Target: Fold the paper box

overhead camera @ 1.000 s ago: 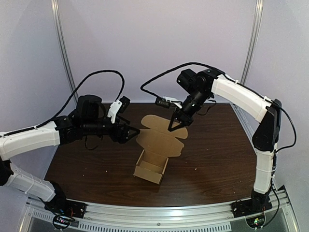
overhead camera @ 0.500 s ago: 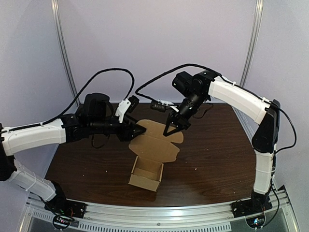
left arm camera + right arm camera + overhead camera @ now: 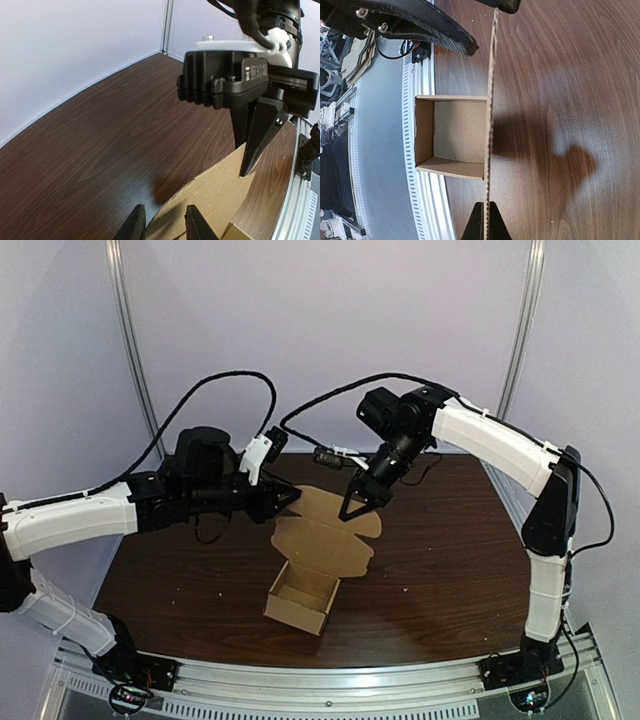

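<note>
kev: Dark wood table (image 3: 450, 560), pale lilac walls (image 3: 330, 320), that's the overhead cam. So where's the paper box (image 3: 298, 602)?

jo: Middle of the table widthwise, on the near half. The tray part sits flat with its open side up, and the lid flap (image 3: 325, 535) stands up off its far side. The left gripper (image 3: 292, 500) is at the lid flap's upper corner on the left arm's side. The right gripper (image 3: 349, 513) is on its top edge.

kev: ok, and on the left wrist cam, is it actually holding?

jo: Doesn't look like it. The left gripper (image 3: 164, 210) has a narrow gap between its fingers, and a corner of the lid flap (image 3: 215, 195) pokes up into that gap. Can't tell if either finger touches the cardboard. Straight ahead you get the right gripper (image 3: 247, 167), tips pinched together on the lid flap's edge.

kev: right wrist cam agree?

jo: yep. The right gripper (image 3: 485, 212) is clamped on the lid flap (image 3: 491, 100), which shows edge-on as a thin line running up the frame. The tray (image 3: 457, 132) is off to one side of it, close to the metal rail (image 3: 385, 150) along the table's near edge. Up at the far end, one of the left gripper's fingers (image 3: 440, 34) sits just beside the cardboard edge, not touching it there.
</note>
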Controlling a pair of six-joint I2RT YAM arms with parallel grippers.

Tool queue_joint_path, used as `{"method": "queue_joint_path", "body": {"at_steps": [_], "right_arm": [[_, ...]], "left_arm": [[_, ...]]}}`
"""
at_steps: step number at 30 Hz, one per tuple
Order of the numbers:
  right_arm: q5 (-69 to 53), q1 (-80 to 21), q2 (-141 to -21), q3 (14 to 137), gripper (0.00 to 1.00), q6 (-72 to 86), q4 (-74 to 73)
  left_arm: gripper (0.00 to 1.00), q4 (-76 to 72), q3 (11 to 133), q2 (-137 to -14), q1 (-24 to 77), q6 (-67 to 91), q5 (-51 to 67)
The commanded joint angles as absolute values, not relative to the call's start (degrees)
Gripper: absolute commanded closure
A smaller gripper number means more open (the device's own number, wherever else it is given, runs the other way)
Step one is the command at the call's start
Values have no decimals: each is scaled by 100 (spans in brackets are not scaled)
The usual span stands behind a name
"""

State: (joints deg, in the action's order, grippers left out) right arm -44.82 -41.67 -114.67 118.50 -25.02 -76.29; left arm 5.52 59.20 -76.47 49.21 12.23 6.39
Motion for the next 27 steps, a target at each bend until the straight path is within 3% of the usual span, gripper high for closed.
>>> {"method": "queue_joint_path", "body": {"at_steps": [1, 17, 19, 24, 27], "right_arm": [[-4352, -4166, -11463, 11935, 100, -2218, -7462], [-4216, -4148, -11354, 11818, 100, -2308, -7389], [-4524, -4155, -11329, 11813, 100, -2594, -7563], [-4779, -4166, -11210, 11753, 100, -3073, -7887], [-4837, -4174, -11148, 11704, 100, -3118, -7902]], "left_arm": [[70, 134, 5911, -7831, 5101, 1563, 867], [69, 604, 5900, -7544, 5238, 1251, 1020], [63, 656, 5887, -7486, 5238, 1235, 880], [37, 714, 5713, -7150, 5238, 868, -206], [30, 827, 5737, -7206, 5229, 673, -456]]}}
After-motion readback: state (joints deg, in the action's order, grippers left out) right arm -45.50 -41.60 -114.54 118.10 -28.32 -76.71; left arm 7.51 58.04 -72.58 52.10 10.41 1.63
